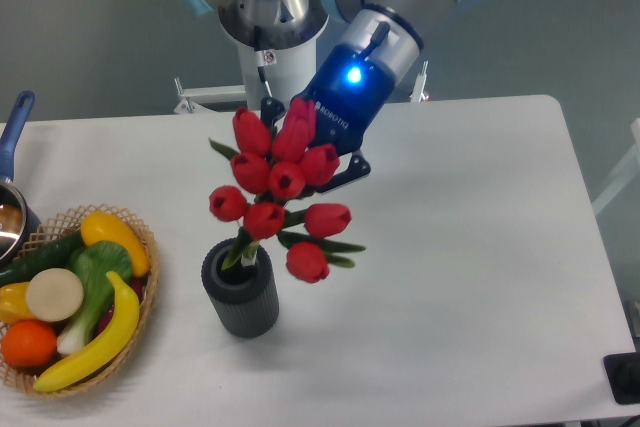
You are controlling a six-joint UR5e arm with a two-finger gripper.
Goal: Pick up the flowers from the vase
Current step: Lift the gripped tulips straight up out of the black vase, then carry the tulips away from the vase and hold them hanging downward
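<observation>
The flowers [279,185], a bunch of red tulip buds with green leaves, hang lifted above the vase [241,290], with only the stem ends still reaching into its mouth. The vase is short, dark grey and ribbed, and it stands upright on the white table. My gripper [318,169] comes in from the upper right and is shut on the flowers, its fingertips mostly hidden behind the buds. A blue light glows on its body.
A wicker basket [140,302] of fruit and vegetables sits at the left edge, with a banana [95,337] at its front. A metal pot with a blue handle [14,125] pokes in from the far left. The robot base [270,27] stands behind the table.
</observation>
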